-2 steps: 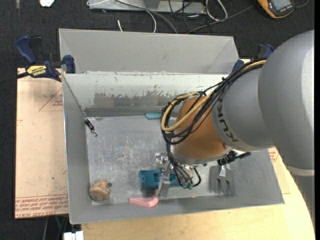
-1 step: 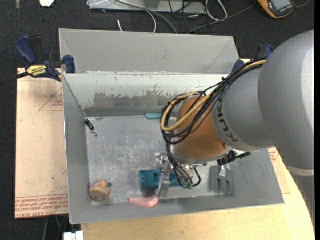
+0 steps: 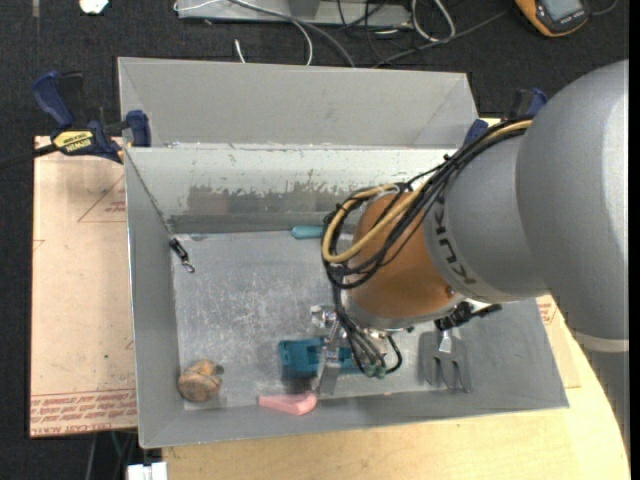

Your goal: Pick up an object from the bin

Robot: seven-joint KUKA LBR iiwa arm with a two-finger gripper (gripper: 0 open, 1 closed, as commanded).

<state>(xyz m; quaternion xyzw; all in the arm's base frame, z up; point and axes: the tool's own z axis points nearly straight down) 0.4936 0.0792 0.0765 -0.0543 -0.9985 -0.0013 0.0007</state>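
Teal block (image 3: 296,358), pink piece (image 3: 288,404) beside, brown lump (image 3: 200,381) apart

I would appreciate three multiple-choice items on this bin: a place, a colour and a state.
1. Where does the brown lump lie? A) centre B) the view's lower left corner C) against the back wall
2. What colour is the block next to the tool? A) yellow B) white C) teal
3. The pink piece is A) lying on the bin floor B) hanging from the tool C) standing on the brown lump
Answers: 1 B, it sits near the two walls there; 2 C, its faces are teal; 3 A, it lies flat by the front wall.
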